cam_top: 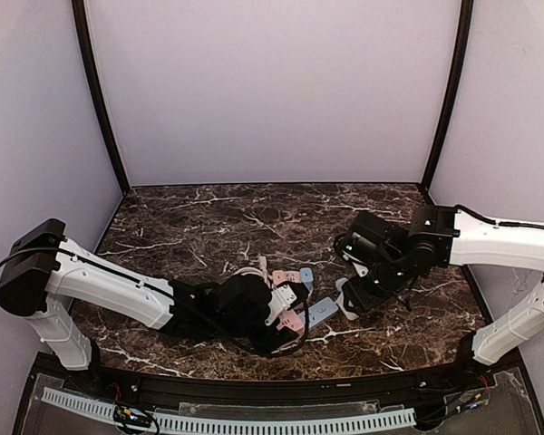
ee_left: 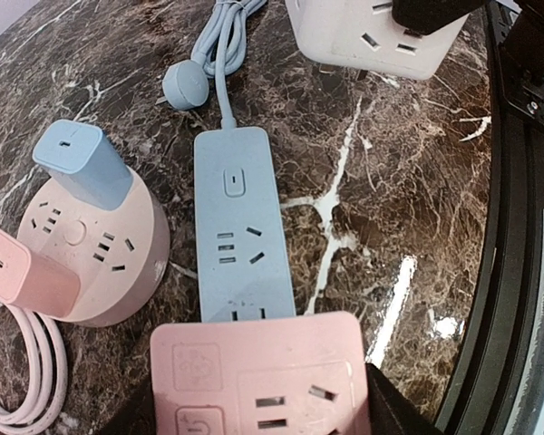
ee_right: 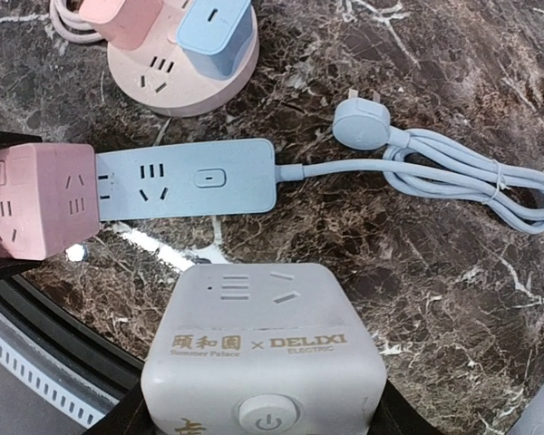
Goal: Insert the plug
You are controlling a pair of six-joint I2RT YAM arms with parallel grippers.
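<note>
The pink cube adapter sits over the near end of a blue power strip, covering the strip's last socket. Whether its pins are in the strip cannot be told. The left tool has the cube between its jaws. One dark finger presses against the cube's right side, and from the right wrist camera dark jaws show above and below the cube, closed about halfway around it.

The strip lies flat on the dark marble bench, its switch and one set of sockets facing up and uncovered. Its blue cable runs off the far end in a bundled loop, and the round blue plug on that cable lies loose on the bench, near the strip's far end.

Just left of the strip stands a round pink socket hub. A blue charger block and a pink charger block stand plugged into its top, and a pale cord coils beside it.

Beyond the strip, the right tool grips a white cube adapter with its jaws about half open around it. The cube's sockets face up, its power button is toward the camera, and it is held apart from the strip.
</note>
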